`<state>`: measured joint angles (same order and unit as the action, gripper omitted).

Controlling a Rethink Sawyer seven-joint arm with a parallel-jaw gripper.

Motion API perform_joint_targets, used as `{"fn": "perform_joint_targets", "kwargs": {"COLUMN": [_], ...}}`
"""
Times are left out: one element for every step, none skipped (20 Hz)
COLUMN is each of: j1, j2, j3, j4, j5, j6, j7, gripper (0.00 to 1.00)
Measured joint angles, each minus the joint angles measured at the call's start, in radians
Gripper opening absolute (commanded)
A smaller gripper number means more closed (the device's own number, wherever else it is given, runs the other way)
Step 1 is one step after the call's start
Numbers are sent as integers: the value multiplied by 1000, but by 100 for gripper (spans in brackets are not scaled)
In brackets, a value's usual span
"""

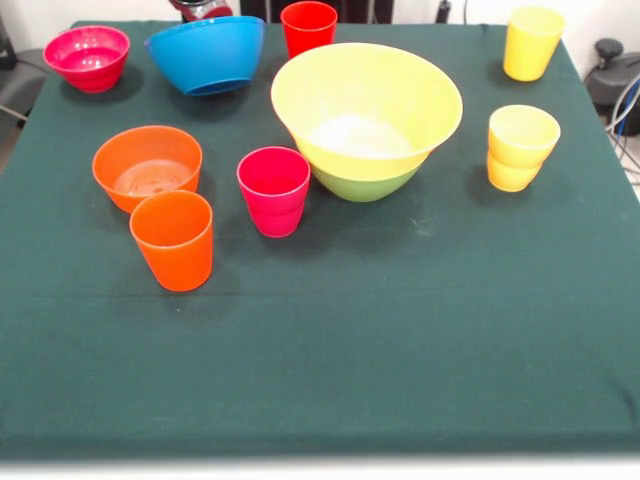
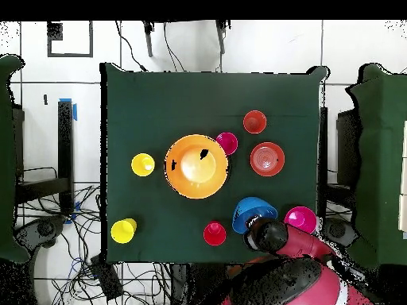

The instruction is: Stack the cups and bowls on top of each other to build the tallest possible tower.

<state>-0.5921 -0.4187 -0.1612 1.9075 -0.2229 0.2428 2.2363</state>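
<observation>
Front view: green desk [image 1: 330, 350], tower [image 1: 365, 125] just past centre, loose pieces ringed round it.
Tower: big yellow bowl [image 1: 366, 100] nested in green bowl [image 1: 362, 186]; two pieces high so far.
Bowls: blue bowl [image 1: 207, 52] tilted at 11 o'clock of tower, pink bowl [image 1: 87, 56] beyond it at 10; orange bowl [image 1: 147, 166] at 9.
Cups: pink cup [image 1: 274, 190] just beside tower at 8; orange cup [image 1: 173, 239] touching orange bowl in this view; red cup [image 1: 308, 27] at 12; yellow cups at 1 [image 1: 532, 42] and 3 [image 1: 521, 147], the latter looks like 2 nested.
Hand: arm end [image 2: 266, 235] sits by blue bowl's rim in overhead view; spread or pinching, cannot tell.
Step in hand: prob. fetching blue bowl for the tower.
Tip: grip the rim firmly, lift clear, centre over yellow bowl, lower slow and level.
</observation>
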Motion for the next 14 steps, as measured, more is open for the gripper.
{"fn": "perform_joint_targets", "kwargs": {"j1": [0, 0, 0, 0, 0, 0, 0, 0, 0, 0, 0, 0, 0, 1], "j2": [-1, -3, -4, -6, -9, -14, -17, -22, -28, -37, -41, -47, -55, -62], "j3": [0, 0, 0, 0, 0, 0, 0, 0, 1, 1, 1, 1, 2, 2], "j4": [0, 0, 0, 0, 0, 1, 1, 2, 3, 5, 5, 6, 6, 6], "j5": [0, 0, 0, 0, 0, 0, 0, 0, 0, 0, 0, 0, 0, 0], "j6": [0, 0, 0, 0, 0, 0, 0, 0, 0, 0, 0, 0, 0, 0], "j7": [0, 0, 0, 0, 0, 0, 0, 0, 0, 0, 0, 0, 0, 0], "gripper": [100, 100, 100, 100, 100, 100, 100, 100, 100, 100, 100, 100, 100, 100]}}
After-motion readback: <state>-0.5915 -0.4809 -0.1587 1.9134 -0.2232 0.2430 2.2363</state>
